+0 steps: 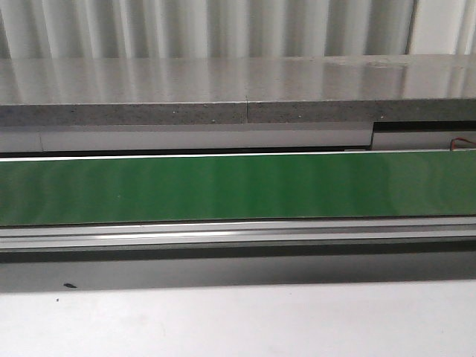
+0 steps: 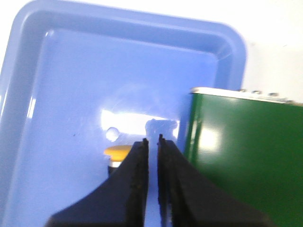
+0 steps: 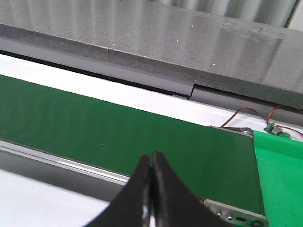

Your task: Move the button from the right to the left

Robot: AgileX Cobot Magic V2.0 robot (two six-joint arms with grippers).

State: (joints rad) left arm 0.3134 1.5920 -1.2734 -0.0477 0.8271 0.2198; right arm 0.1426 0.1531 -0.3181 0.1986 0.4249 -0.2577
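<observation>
The button (image 2: 117, 152) shows only in the left wrist view. Its yellow-orange cap and a bit of black collar lie in a blue tray (image 2: 57, 71), partly hidden behind one finger. My left gripper (image 2: 152, 140) hovers over the tray beside the button. Its jaws stand almost together with a thin slit and nothing between them. My right gripper (image 3: 151, 156) is shut and empty, above the near rail of the green belt (image 3: 118, 132) close to the belt's end. Neither gripper nor the button shows in the front view.
The green belt (image 1: 238, 186) runs across the front view, with a metal rail (image 1: 238, 234) in front and a grey stone ledge (image 1: 238, 89) behind. The belt's end (image 2: 241, 151) sits next to the blue tray. Red wires (image 3: 279, 116) lie past the other end.
</observation>
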